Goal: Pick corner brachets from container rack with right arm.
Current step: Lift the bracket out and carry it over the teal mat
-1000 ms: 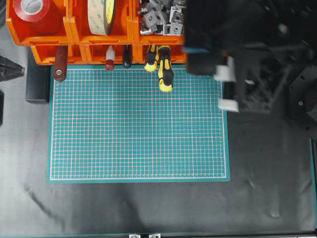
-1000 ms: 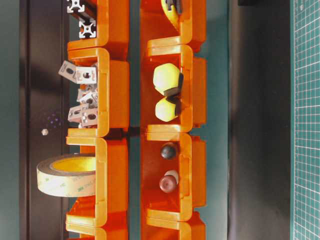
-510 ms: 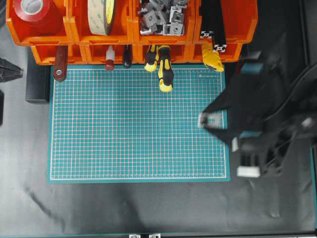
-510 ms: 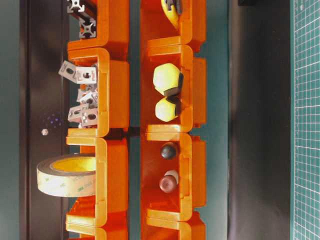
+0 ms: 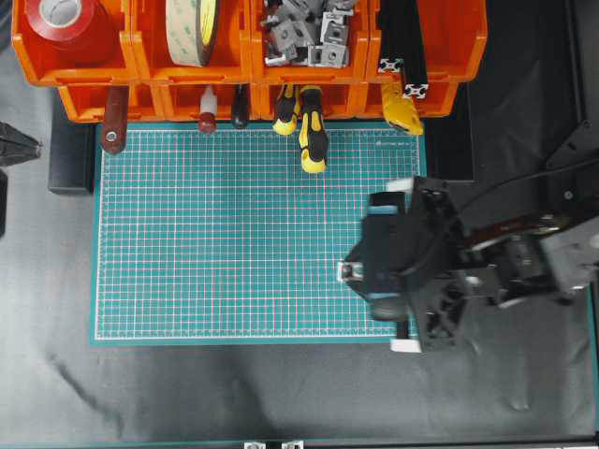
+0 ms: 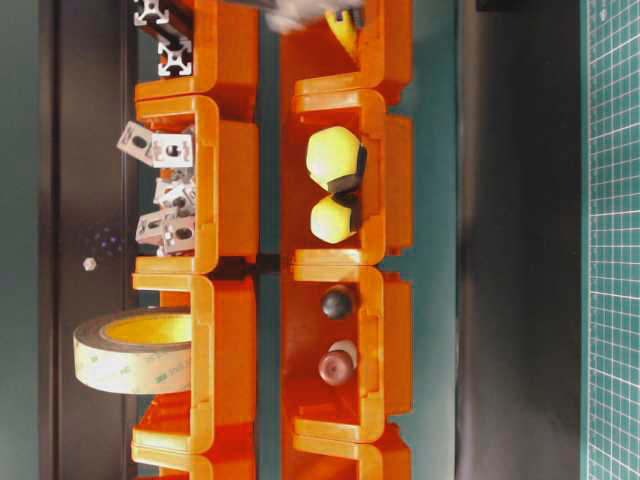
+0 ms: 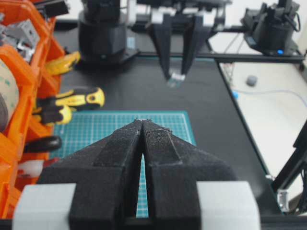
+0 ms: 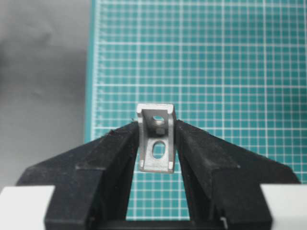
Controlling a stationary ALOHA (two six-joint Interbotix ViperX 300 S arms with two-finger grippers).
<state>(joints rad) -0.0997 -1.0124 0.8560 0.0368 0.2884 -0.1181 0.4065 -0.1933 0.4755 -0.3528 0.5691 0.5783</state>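
My right gripper (image 8: 156, 123) is shut on one silver corner bracket (image 8: 165, 143), pinched by its side edges, slotted face toward the camera. From overhead that gripper (image 5: 357, 274) hangs over the right part of the green mat (image 5: 234, 243), with the bracket (image 5: 346, 271) at its tip. The left wrist view shows it (image 7: 175, 75) above the mat's far edge. More corner brackets (image 5: 304, 33) fill an upper bin of the orange container rack (image 5: 248, 65), also seen from table level (image 6: 165, 190). My left gripper (image 7: 143, 120) is shut and empty, at the table's left edge (image 5: 36, 148).
The rack (image 6: 235, 180) also holds red tape (image 5: 61, 23), a double-sided tape roll (image 5: 192, 28), black extrusion bars (image 5: 402, 47) and yellow-black screwdrivers (image 5: 311, 140) that stick out over the mat's top edge. A black block (image 5: 70, 154) lies left of the mat.
My right arm has swung away from the rack, down and left over the mat, carrying the bracket. The left gripper has shifted slightly down.
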